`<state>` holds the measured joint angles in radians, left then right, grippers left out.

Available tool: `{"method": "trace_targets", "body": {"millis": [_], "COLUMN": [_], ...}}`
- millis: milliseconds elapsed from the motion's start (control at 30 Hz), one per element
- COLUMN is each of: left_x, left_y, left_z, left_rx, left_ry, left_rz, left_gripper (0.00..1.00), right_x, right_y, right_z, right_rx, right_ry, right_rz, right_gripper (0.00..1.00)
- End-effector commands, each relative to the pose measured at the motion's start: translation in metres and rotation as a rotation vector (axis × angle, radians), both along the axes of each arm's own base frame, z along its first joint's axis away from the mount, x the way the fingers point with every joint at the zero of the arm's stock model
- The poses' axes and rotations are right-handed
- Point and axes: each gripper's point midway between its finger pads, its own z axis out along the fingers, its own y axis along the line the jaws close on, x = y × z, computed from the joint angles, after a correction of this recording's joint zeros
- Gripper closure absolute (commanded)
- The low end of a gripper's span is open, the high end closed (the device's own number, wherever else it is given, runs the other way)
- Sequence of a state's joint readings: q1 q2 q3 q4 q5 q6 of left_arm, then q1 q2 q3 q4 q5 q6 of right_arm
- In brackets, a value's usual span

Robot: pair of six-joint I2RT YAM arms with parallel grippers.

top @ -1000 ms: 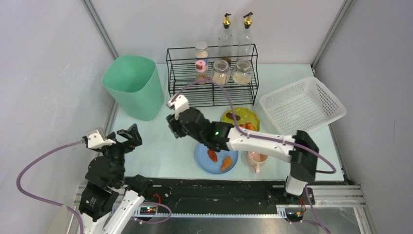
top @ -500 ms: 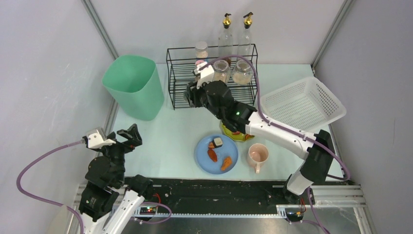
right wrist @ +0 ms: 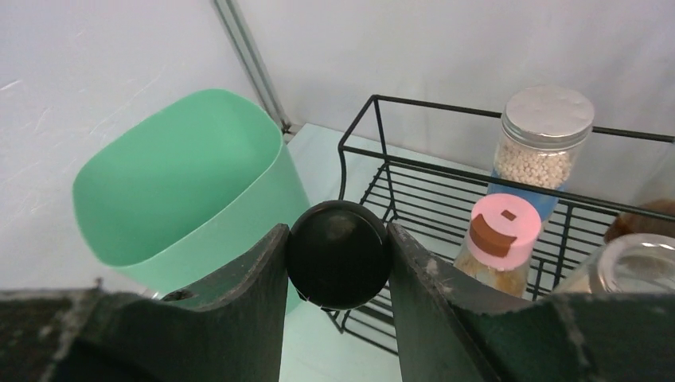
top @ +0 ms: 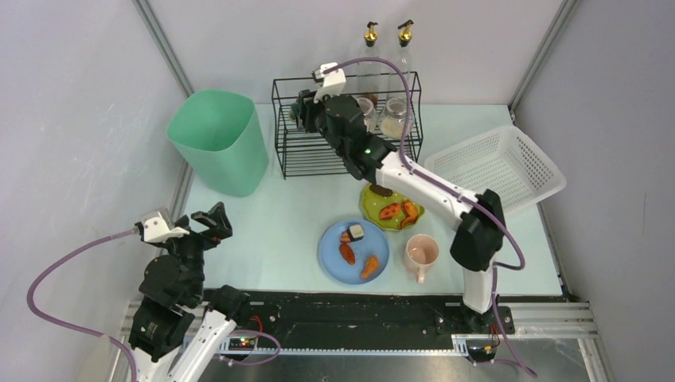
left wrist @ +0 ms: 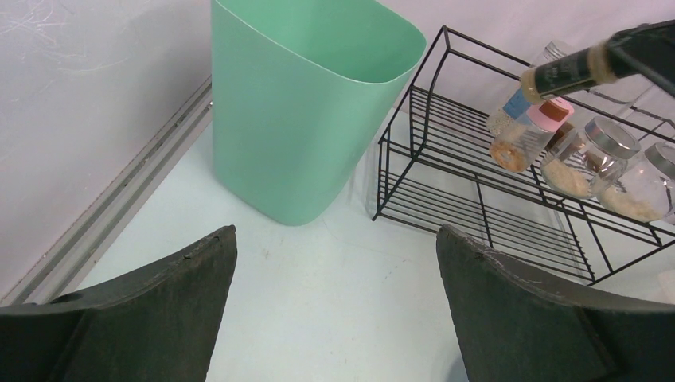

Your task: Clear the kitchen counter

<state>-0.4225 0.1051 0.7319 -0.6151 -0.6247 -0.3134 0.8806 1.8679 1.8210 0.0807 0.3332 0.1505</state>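
the counter, a pale mint-white top, spans the whole floor of the cell beneath both arms. the right gripper is half closed around a black-capped bottle, its fingers pressed against either side of the round cap; it looks like a dark sauce bottle with tan bands, though the label cannot be read. it is held in the air, tipped nearly level, over the left end of the black wire rack at the back of the counter. on the rack's upper shelf stand a pink-lidded jar and a silver-lidded jar of pale beads. a green bin stands just left of the rack, a white slatted basket at the far right. nearer the arms lie a blue plate with food pieces, a green dish and a pink mug. the left gripper hangs above the near left of the counter, spread wide and holding nothing
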Motion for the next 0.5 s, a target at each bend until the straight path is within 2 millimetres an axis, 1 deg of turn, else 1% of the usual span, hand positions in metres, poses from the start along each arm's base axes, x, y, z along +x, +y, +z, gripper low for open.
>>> {"method": "trace_targets", "body": {"millis": [0, 67, 100, 133, 233, 267, 300, 367, 433, 467], "left_x": [0.005, 0.006, 0.006, 0.006, 0.007, 0.007, 0.006, 0.006, 0.006, 0.006], "left_y": [-0.001, -0.002, -0.002, -0.003, -0.003, -0.003, -0.003, -0.004, -0.004, -0.004], "left_z": [0.002, 0.001, 0.000, 0.000, 0.000, 0.001, 0.001, 0.001, 0.001, 0.001], "left_rx": [0.003, 0.005, 0.006, 0.007, 0.009, 0.009, 0.008, 0.008, 0.006, 0.006], "left_ry": [0.000, 0.005, 0.007, 0.008, 0.010, 0.010, 0.009, 0.008, 0.006, 0.006], "left_rz": [0.006, 0.004, 0.002, 0.000, -0.003, -0.003, -0.004, -0.006, -0.008, -0.008], "left_gripper": [0.02, 0.02, 0.02, 0.02, 0.02, 0.02, 0.02, 0.02, 0.02, 0.02], "right_x": [0.029, 0.044, 0.049, 0.054, 0.066, 0.070, 0.072, 0.073, 0.073, 0.075], "right_y": [0.008, 0.010, 0.015, 0.015, 0.023, 0.025, 0.025, 0.028, 0.029, 0.030], "right_z": [0.013, 0.003, -0.004, -0.008, -0.023, -0.036, -0.034, -0.043, -0.058, -0.060], "right_rx": [0.112, 0.128, 0.138, 0.139, 0.124, 0.095, 0.093, 0.058, -0.002, -0.024], "right_ry": [-0.001, 0.027, 0.041, 0.049, 0.075, 0.094, 0.089, 0.097, 0.120, 0.118], "right_rz": [-0.011, -0.009, 0.002, -0.002, -0.004, -0.008, -0.011, -0.012, -0.013, -0.015], "right_gripper": [0.81, 0.82, 0.82, 0.82, 0.82, 0.82, 0.82, 0.82, 0.82, 0.82]}}
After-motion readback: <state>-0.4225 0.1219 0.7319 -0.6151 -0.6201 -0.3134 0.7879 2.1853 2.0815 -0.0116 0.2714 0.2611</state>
